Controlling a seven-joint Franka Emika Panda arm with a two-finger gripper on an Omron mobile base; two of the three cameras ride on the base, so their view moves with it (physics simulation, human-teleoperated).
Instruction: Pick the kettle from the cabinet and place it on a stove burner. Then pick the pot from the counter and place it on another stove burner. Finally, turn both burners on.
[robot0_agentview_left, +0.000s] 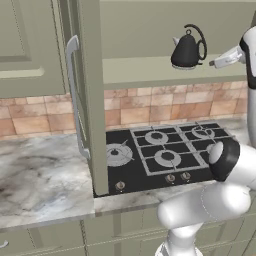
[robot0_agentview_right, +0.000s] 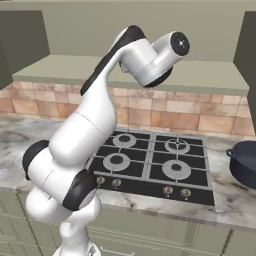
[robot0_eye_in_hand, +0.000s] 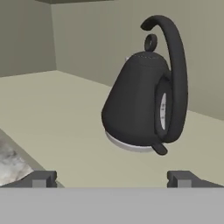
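The dark grey kettle (robot0_agentview_left: 187, 50) stands upright on the shelf of the open cabinet (robot0_agentview_left: 150, 65), its arched handle towards the right. My gripper (robot0_agentview_left: 214, 63) hovers just right of it at shelf height, apart from it. In the hand view the kettle (robot0_eye_in_hand: 140, 100) sits straight ahead beyond my gripper (robot0_eye_in_hand: 113, 179), whose fingertips (robot0_eye_in_hand: 43, 178) stand wide open with nothing between them. The navy pot (robot0_agentview_right: 245, 162) rests on the counter (robot0_agentview_right: 230, 200) right of the stove. The large silvery stove burner (robot0_agentview_left: 118, 154) lies at the hob's left end.
The cabinet door (robot0_agentview_left: 92, 100) hangs open over the hob's left edge, its bar handle (robot0_agentview_left: 72, 100) facing left. Smaller burners (robot0_agentview_left: 167, 158) and a row of knobs (robot0_agentview_left: 170, 177) fill the black hob. A brick backsplash (robot0_agentview_left: 165, 107) runs behind. Marbled counter (robot0_agentview_left: 40, 180) extends left.
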